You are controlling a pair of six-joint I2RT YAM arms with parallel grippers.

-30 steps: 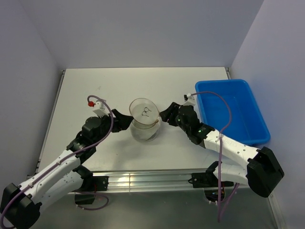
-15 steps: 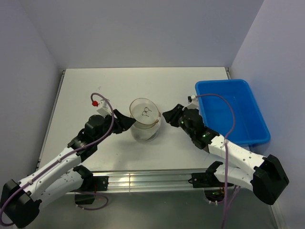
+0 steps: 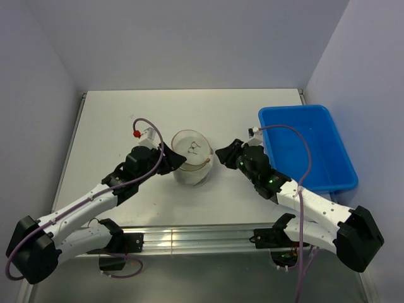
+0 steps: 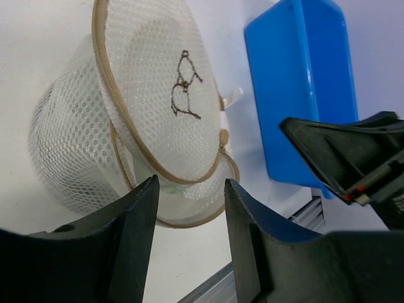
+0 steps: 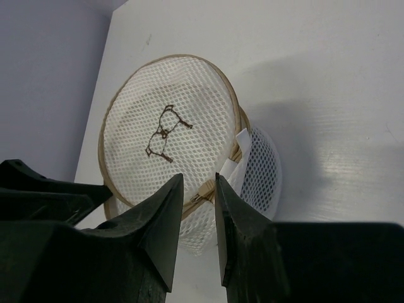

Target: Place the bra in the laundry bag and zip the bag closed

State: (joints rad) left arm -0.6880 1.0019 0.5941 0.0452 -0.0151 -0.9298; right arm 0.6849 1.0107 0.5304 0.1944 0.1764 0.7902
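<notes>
Two empty end effectors: left end effector (image 4: 190, 183) spread, right end effector (image 5: 197, 178) barely parted; we judge zipping the laundry bag (image 3: 191, 161) comes next, pinching the zip pull (image 5: 204, 187) just ahead

Through the mesh of the laundry bag (image 4: 76, 139) there's just a pale blur (bra or not, can't tell). Its lower rim ducks behind the left gripper (image 4: 190, 183). The blue bin (image 4: 297, 69) runs off the top edge, with its near end hidden by the right gripper (image 4: 297, 131). From above, the bag's dark mark (image 3: 193, 148) is too small to read.
</notes>
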